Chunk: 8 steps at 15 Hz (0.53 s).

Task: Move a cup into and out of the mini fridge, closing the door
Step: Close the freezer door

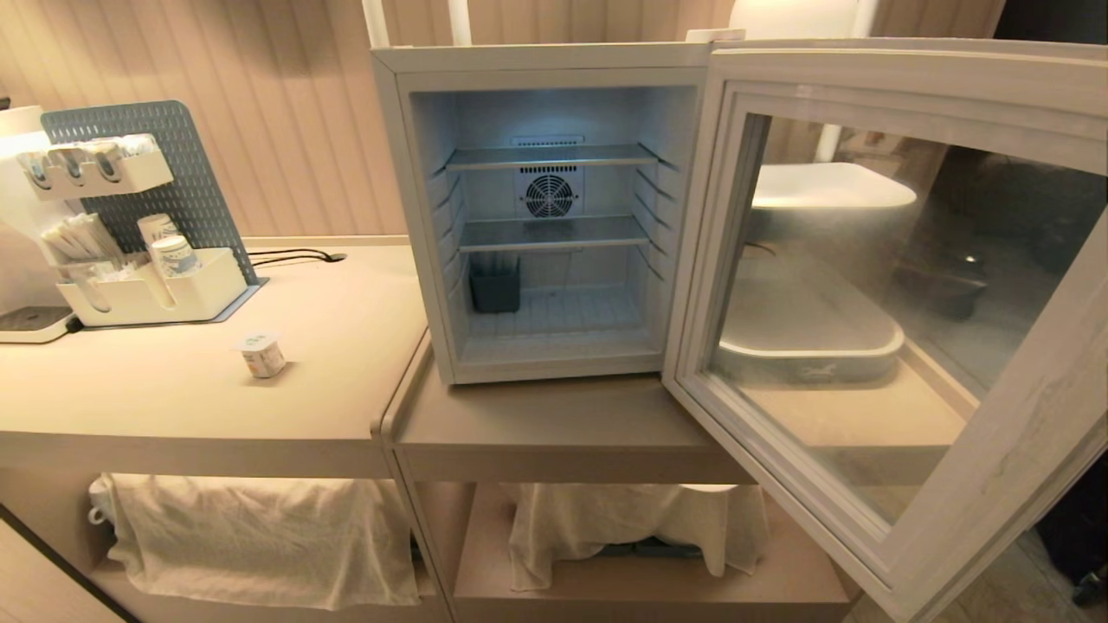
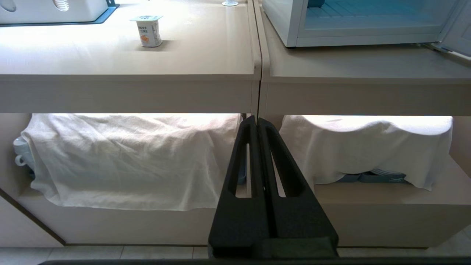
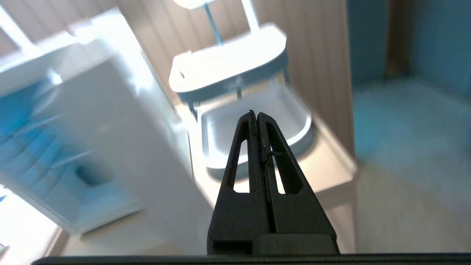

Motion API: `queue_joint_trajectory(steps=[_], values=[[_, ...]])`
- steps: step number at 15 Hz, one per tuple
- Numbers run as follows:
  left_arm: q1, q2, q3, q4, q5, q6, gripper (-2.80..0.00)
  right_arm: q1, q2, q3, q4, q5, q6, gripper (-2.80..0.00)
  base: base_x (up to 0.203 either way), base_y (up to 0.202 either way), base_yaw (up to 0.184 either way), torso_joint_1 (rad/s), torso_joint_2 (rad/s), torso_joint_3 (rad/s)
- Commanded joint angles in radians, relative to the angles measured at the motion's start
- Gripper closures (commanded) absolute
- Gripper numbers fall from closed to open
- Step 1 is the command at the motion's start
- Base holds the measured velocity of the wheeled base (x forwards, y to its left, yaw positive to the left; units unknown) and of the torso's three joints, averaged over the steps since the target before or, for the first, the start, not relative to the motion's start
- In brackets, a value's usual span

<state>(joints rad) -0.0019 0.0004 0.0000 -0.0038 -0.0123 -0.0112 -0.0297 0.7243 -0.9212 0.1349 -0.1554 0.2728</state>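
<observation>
White cup (image 1: 261, 354) is shown upright on the table (image 1: 346, 329), left of the open mini fridge (image 1: 545, 208); nearer the closed, empty left gripper (image 2: 257, 119) than the closed right gripper (image 3: 257, 114).

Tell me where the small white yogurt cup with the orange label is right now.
In the head view, the small white yogurt cup with the orange label stands upright on the beige counter, left of the open white mini fridge, in front of the white organizer tray.
</observation>
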Motion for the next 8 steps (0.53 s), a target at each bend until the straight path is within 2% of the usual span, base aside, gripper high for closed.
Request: queue_joint_trajectory(steps=[1, 2, 3, 4, 5, 6, 7, 8], values=[[0.0, -0.002, 0.0, -0.001, 0.0, -0.001, 0.0, -0.105, 0.403, -0.154, 0.036, 0.153, -0.001, 0.0, 0.0, 0.0, 0.0, 0.0, 0.0, 0.0], [0.0, -0.002, 0.0, -0.001, 0.0, 0.0, 0.0, -0.177, 0.461, -0.177, 0.043, 0.342, -0.022, 0.0, 0.0, 0.0, 0.0, 0.0, 0.0, 0.0], [0.0, -0.002, 0.0, -0.001, 0.0, 0.0, 0.0, -0.261, 0.494, -0.193, 0.045, 0.627, -0.051, 0.0, 0.0, 0.0, 0.0, 0.0, 0.0, 0.0], [0.0, -0.002, 0.0, -0.001, 0.0, 0.0, 0.0, -0.351, 0.528, -0.205, 0.044, 0.979, -0.087, 0.0, 0.0, 0.0, 0.0, 0.0, 0.0, 0.0], [0.0, -0.002, 0.0, -0.001, 0.0, 0.0, 0.0, -0.456, 0.575, -0.216, 0.042, 1.271, -0.125, 0.0, 0.0, 0.0, 0.0, 0.0, 0.0, 0.0], [0.0, -0.002, 0.0, -0.001, 0.0, 0.0, 0.0, -0.563, 0.633, -0.224, 0.032, 1.493, -0.165, 0.0, 0.0, 0.0, 0.0, 0.0, 0.0, 0.0], [0.0, -0.002, 0.0, -0.001, 0.0, 0.0, 0.0, -0.632, 0.676, -0.213, 0.009, 1.627, -0.197, 0.0, 0.0, 0.0, 0.0, 0.0, 0.0, 0.0], [0.0, -0.002, 0.0, -0.001, -0.001, 0.0, 0.0, -0.661, 0.688, -0.178, -0.024, 1.683, -0.216, 0.0, 0.0, 0.0, 0.0, 0.0, 0.0, 0.0]])
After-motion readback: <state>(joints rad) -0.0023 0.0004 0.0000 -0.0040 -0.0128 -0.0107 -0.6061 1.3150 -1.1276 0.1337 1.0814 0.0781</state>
